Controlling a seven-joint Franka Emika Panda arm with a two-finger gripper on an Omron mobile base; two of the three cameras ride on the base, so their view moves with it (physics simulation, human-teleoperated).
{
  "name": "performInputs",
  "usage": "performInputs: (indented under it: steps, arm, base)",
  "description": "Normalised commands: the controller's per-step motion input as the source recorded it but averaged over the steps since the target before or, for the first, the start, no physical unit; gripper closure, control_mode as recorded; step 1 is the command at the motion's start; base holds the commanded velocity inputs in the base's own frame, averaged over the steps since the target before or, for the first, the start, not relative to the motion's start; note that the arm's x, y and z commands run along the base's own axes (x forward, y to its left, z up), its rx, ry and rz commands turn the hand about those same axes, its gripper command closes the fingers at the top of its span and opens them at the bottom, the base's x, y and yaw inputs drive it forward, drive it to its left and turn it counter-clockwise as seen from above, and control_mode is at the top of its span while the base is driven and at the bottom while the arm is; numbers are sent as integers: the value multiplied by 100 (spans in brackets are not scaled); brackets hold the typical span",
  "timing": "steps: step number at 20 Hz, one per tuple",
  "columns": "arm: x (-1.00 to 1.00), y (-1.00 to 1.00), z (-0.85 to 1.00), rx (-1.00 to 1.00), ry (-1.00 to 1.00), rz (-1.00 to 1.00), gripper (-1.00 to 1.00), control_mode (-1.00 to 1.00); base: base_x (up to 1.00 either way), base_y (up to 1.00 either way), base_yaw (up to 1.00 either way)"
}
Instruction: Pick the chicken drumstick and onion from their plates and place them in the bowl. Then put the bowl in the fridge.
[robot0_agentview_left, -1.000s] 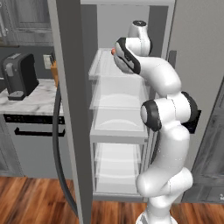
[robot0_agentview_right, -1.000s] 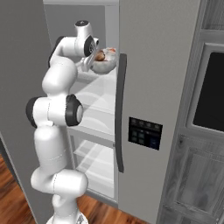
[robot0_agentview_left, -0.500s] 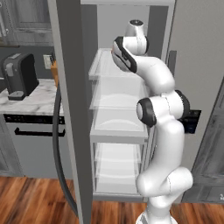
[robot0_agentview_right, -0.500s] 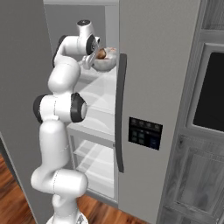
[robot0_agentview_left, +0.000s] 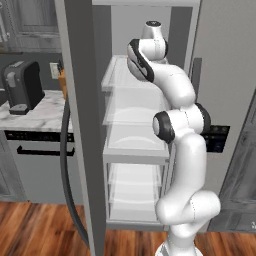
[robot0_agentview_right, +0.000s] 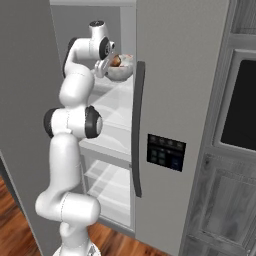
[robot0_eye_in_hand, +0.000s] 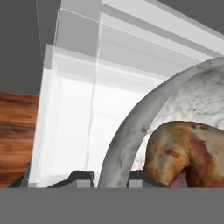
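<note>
On the upper shelf (robot0_agentview_right: 107, 90) of the open fridge (robot0_agentview_right: 185, 100): bowl (robot0_agentview_right: 120, 72), speckled whitish-grey, holding the chicken drumstick (robot0_eye_in_hand: 183, 153). Gripper (robot0_agentview_right: 104, 67) at the bowl's rim, one fingertip on either side of the wall; whether it still clamps or has loosened cannot be told. Against a second ago, the arm reaches deeper into the fridge and the bowl sits at about the same height.

Both base views look forward at the open fridge (robot0_agentview_left: 131, 150) from behind the arm, one from its left, one from its right, sharing the shelves. The hand view sits very near the bowl (robot0_eye_in_hand: 131, 131) rim, looking over it onto a shelf.
</note>
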Motion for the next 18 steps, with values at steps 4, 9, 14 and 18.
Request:
performInputs:
  steps: [4, 9, 14, 18]
  arm:
    - [8, -14, -22, 0, 2, 2, -100, -100]
    - [12, -8, -5, 0, -2, 3, -100, -100]
    - [-21, -1, 5, 0, -9, 2, -100, -100]
    - [-36, 1, -2, 0, -11, 0, -100, -100]
  base:
    - [0, 0, 0]
    - [0, 0, 0]
    - [0, 0, 0]
    - [0, 0, 0]
